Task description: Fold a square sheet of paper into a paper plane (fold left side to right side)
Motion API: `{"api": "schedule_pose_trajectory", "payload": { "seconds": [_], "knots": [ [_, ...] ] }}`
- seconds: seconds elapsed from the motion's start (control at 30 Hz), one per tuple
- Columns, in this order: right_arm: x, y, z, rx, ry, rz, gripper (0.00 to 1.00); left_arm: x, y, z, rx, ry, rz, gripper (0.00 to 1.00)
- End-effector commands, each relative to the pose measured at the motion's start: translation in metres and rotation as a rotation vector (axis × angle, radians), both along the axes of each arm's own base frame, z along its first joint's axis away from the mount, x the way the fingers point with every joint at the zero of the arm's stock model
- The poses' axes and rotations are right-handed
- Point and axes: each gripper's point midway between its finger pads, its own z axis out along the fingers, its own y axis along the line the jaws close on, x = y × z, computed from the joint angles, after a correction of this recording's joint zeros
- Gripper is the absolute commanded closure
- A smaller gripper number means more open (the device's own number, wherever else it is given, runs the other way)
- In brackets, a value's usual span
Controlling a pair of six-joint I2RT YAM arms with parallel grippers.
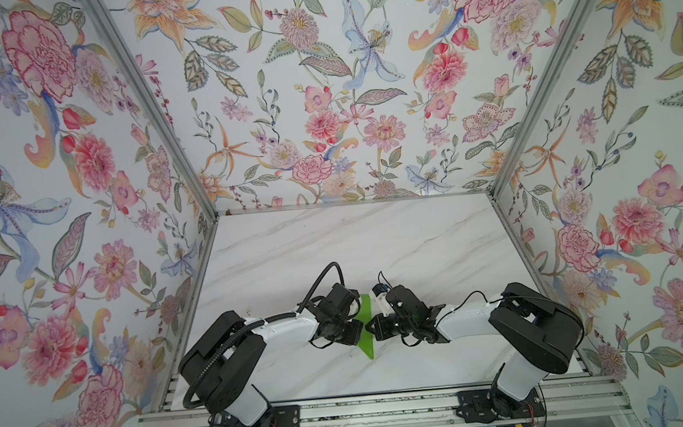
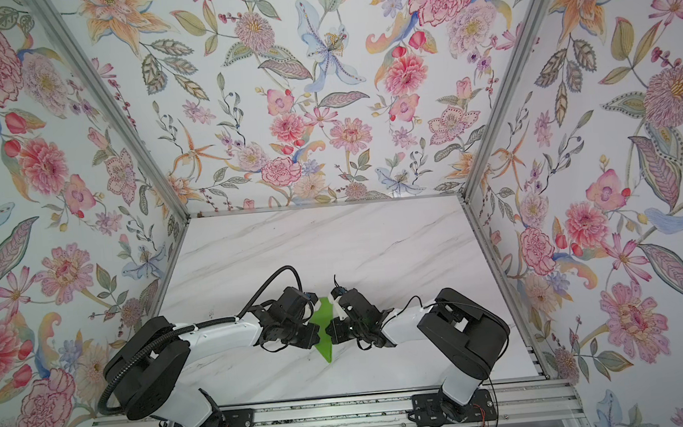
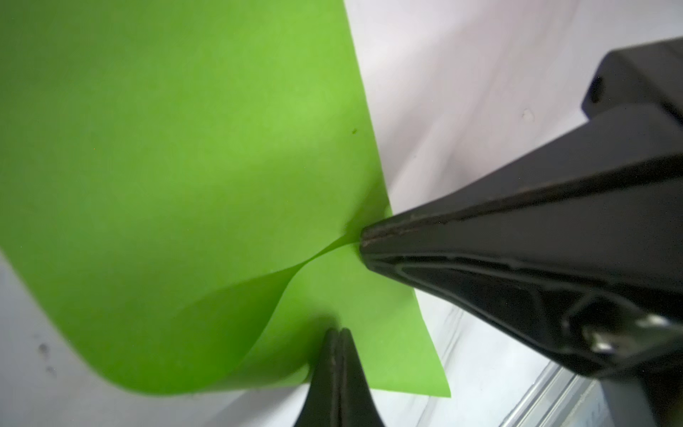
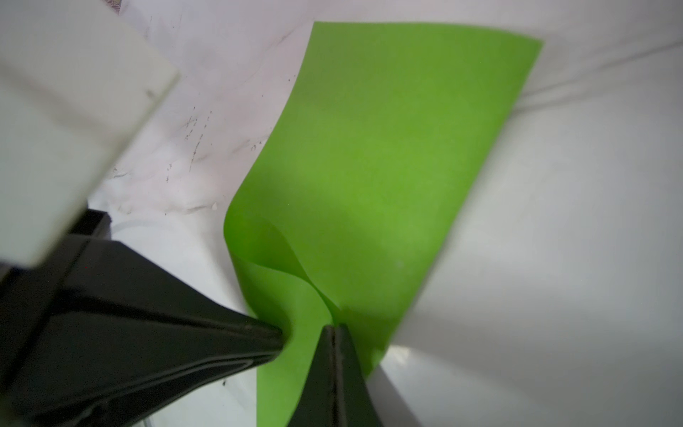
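The square sheet of paper (image 1: 365, 337) lies at the front middle of the marble table (image 1: 375, 241), curled over itself in a soft loop (not creased flat), with its straight edges running front to back. The left gripper (image 3: 338, 332) and right gripper (image 4: 334, 327) meet over it, each closed to a point with its tip against the green. Whether they pinch or only press it, I cannot tell. Bare marble stretches behind them to the floral walls (image 1: 322, 99).

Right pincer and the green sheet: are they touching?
Touching. The left wrist view shows the right pincer shut on the green sheet, both layers converging into its tips.
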Motion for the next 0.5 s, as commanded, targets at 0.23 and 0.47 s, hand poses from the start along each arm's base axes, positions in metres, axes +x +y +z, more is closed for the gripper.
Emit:
{"api": "schedule_pose_trajectory", "payload": {
  "seconds": [0.23, 0.47],
  "knots": [
    [0.013, -0.025, 0.036, -0.109, -0.043, -0.096, 0.60, -0.004, -0.002, -0.022, -0.024, 0.075, 0.113, 0.98],
    [0.004, -0.014, 0.060, -0.021, 0.059, -0.195, 0.74, 0.009, -0.024, -0.010, -0.136, 0.067, 0.237, 0.98]
  ]
}}
